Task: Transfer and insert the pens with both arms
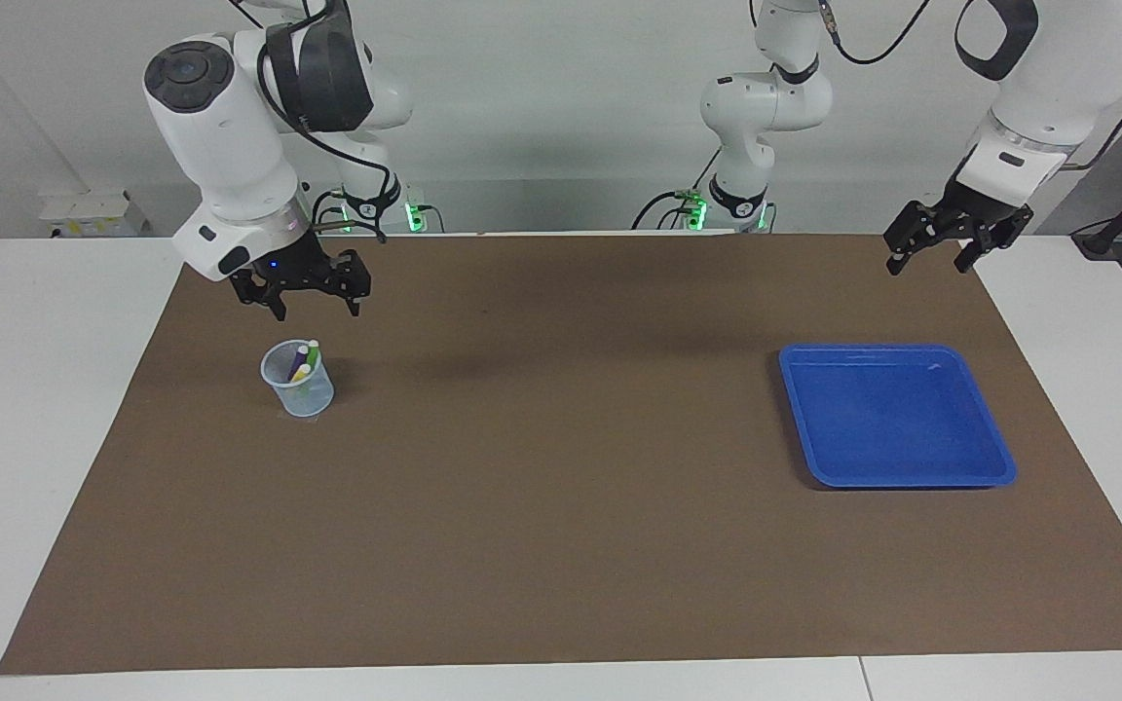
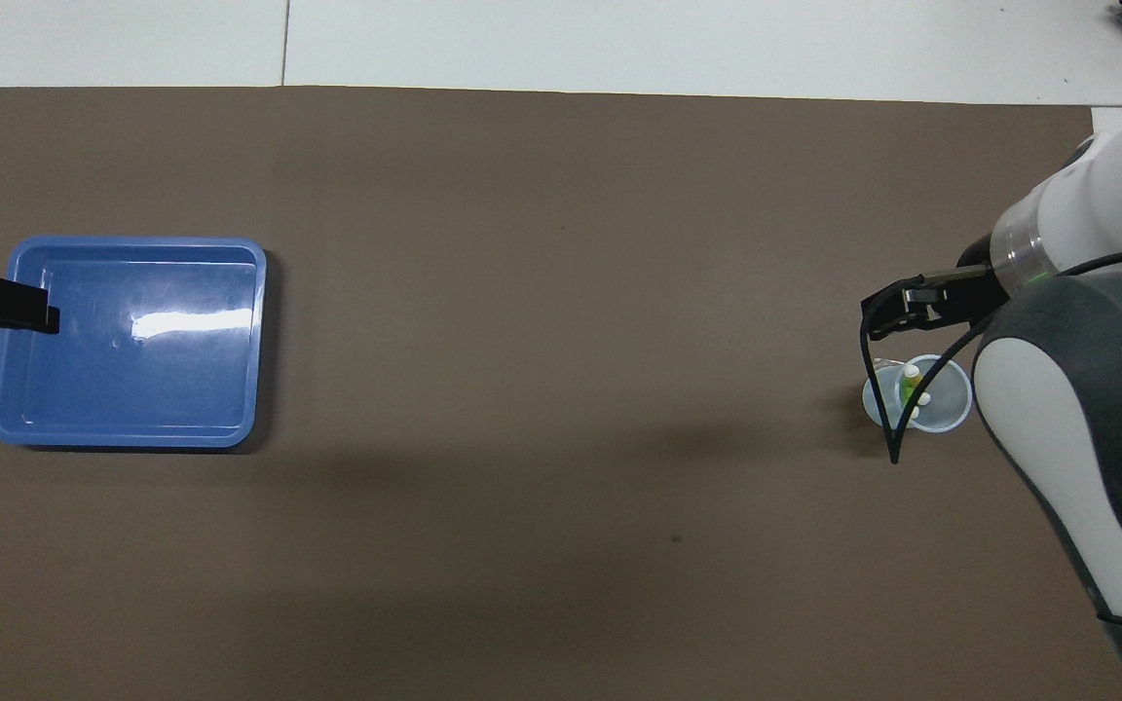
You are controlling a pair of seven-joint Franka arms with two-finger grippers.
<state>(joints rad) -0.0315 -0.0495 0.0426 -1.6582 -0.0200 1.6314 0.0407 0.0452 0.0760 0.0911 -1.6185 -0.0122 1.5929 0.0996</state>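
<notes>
The right gripper (image 1: 316, 306) hangs with fingers spread and empty over the brown mat (image 1: 561, 545), above the clear cup (image 1: 298, 382). Nothing stands between them. In the cup lean the pens (image 1: 304, 362). Well apart from the cup, toward the left arm's end, lies the blue tray (image 1: 897, 467); the waiting left gripper (image 1: 926, 263) hangs spread.

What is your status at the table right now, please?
Right hand open above cup, empty. Left hand open, waiting. Pens in cup. Nothing in the way.
</notes>
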